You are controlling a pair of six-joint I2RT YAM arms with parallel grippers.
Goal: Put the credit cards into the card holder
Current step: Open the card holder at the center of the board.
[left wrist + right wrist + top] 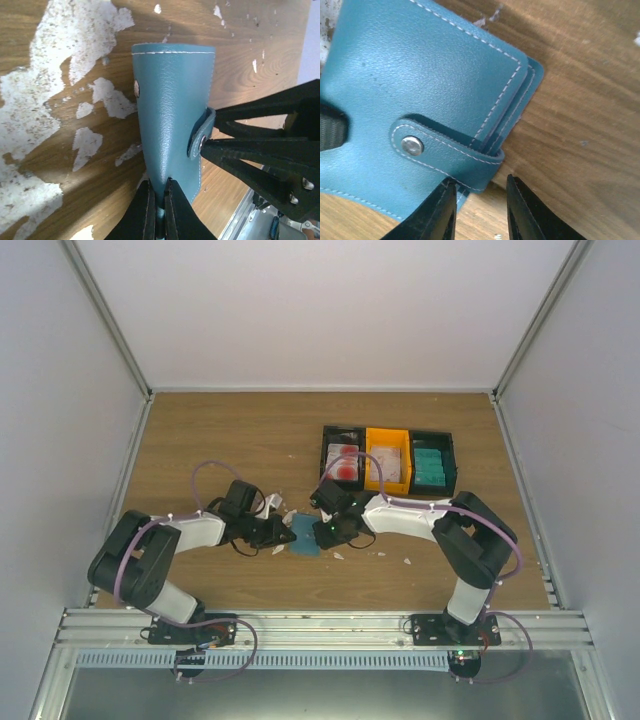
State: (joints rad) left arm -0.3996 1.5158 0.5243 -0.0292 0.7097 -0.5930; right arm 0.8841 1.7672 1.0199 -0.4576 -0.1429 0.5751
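L end effector [159, 189] clenched on card holder [170, 110] edge — R end effector [479, 196] parted, nothing gripped, just beside snap strap [450, 152].

On table [220, 430], central: card holder [304, 536] between left gripper [283, 533], touching its left edge, and right gripper [322, 532] at its right. Behind and rightward, tray [440, 434] with cards [345, 462] in its compartments; scraps [407, 561] scattered around.

You have a wooden counter [250, 440] enclosed by white walls [320, 310], with a metal rail [320, 625] along its near edge. Just right of centre, towards the back, sits a three-compartment tray [388, 431], black at both ends and orange in the middle. Small white scraps [407, 561] lie scattered on the wood near the centre. The left wrist view shows pale, flaky patches [75, 45] on the surface.
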